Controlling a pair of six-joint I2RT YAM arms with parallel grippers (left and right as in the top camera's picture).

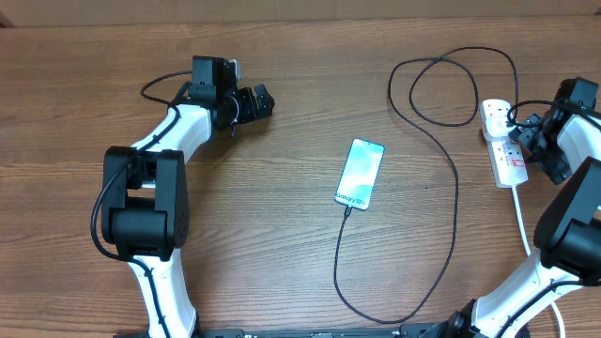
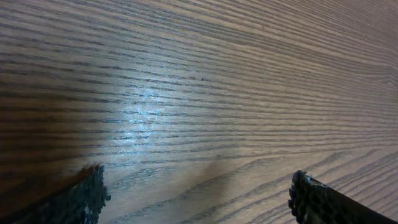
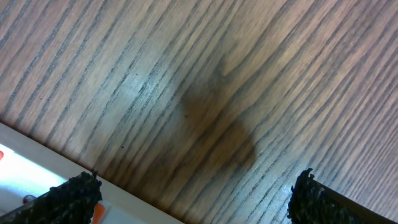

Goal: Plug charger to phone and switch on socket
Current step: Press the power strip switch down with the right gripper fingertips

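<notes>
Phone [image 1: 360,174] lies flat at mid-tabletop [image 1: 282,253]. The charger [image 1: 456,207] tip meets its 6 o'clock end and appears seated. Socket [image 1: 510,164] sits at 3 o'clock, just beside my right hand [image 3: 196,196], which is spread wide and holds nothing. Left hand [image 2: 199,199], at 11 o'clock, is likewise wide and empty. Judgement: the strip is light and may skid, and its red switches [image 1: 512,150] are probably stiff. Press straight down with one fingertip; no grasp needed.

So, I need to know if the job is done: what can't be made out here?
Switches on the socket: overhead, too small, and the right gripper covers part of it.
Adapter of the charger: overhead, lost among that gripper's black parts.
Tip at the phone: overhead, too small to tell if seated.
Socket, right wrist view: cut off by the lower left edge.
</notes>
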